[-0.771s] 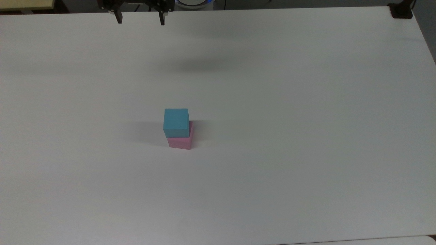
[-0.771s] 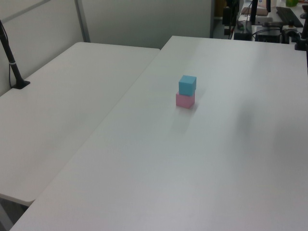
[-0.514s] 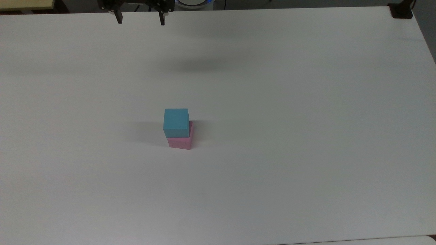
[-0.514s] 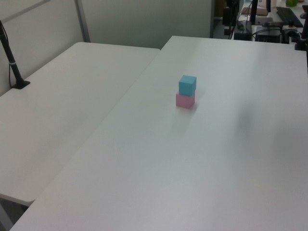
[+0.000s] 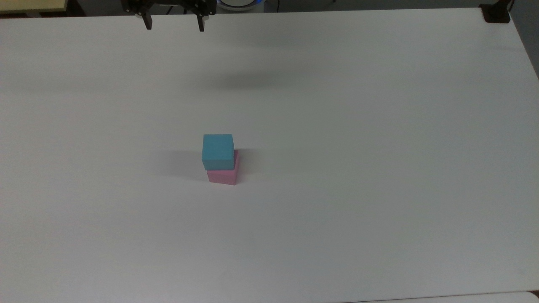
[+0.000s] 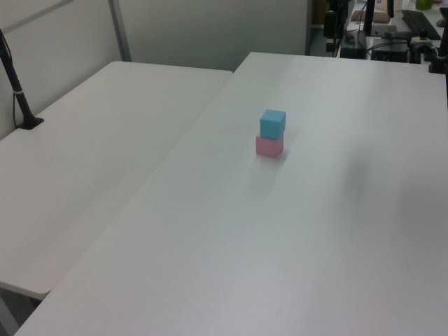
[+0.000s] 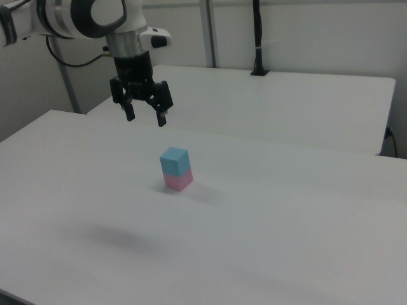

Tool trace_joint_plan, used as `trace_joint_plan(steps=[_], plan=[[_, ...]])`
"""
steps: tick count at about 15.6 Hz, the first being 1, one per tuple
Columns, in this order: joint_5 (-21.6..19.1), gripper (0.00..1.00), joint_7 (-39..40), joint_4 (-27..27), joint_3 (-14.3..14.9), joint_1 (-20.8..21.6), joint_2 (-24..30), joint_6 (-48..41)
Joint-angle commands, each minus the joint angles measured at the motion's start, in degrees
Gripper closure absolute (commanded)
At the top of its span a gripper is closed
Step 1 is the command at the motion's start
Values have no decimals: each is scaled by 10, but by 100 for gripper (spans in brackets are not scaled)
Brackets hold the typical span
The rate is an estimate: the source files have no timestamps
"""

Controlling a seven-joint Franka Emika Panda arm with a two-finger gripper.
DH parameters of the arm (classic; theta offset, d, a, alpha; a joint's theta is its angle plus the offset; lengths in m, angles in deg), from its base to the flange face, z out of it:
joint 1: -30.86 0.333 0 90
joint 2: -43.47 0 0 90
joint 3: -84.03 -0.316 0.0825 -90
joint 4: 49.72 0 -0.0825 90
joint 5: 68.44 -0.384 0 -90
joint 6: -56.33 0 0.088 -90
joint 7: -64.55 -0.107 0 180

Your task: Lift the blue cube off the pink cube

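No change over last 0.8 s: gripper hangs wide open and empty, high and well apart from blue cube, which sits on pink cube mid-tabletop; approach not begun.

Soft, even overhead light; faint blurred shadows smear across the white table, no glare, top view slightly hazy.
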Motion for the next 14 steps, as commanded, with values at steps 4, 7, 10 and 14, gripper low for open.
trace_joint_plan(steps=[4, 7, 10, 14], plan=[[-30, 0, 5, -14, -10, 4, -38, 78], [-30, 0, 3, -13, -10, 12, -68, 126], [-29, 0, -10, -13, -10, 26, -108, 180], [-21, 0, -26, -13, -9, 50, -157, 240]])
